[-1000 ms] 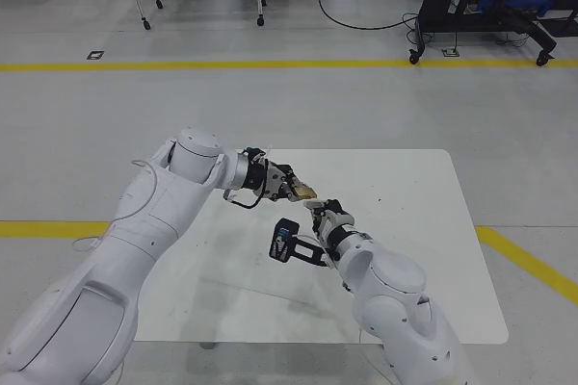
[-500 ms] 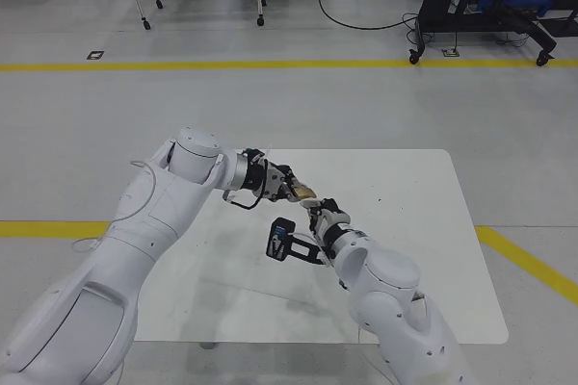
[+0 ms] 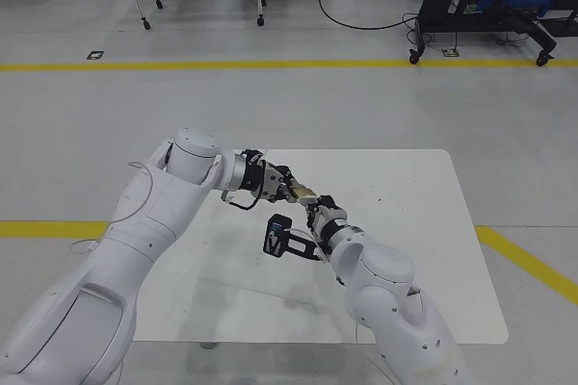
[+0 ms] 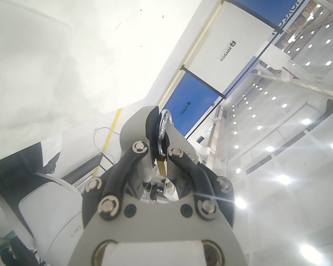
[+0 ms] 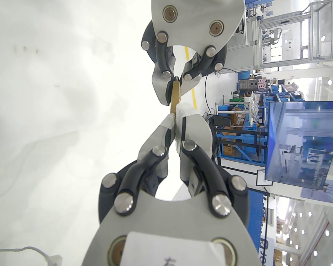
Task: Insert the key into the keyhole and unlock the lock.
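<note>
Key hidden between right gripper (image 5: 175, 120) fingers (lock (image 5: 175, 96) half covered, keyhole unseen)

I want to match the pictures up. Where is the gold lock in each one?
Top view: lock over the table, where both arms meet.
Left wrist view: lock inside the left gripper.
Right wrist view: lock in the left gripper, beyond the right gripper.
Shared landmark: the white table.
</note>
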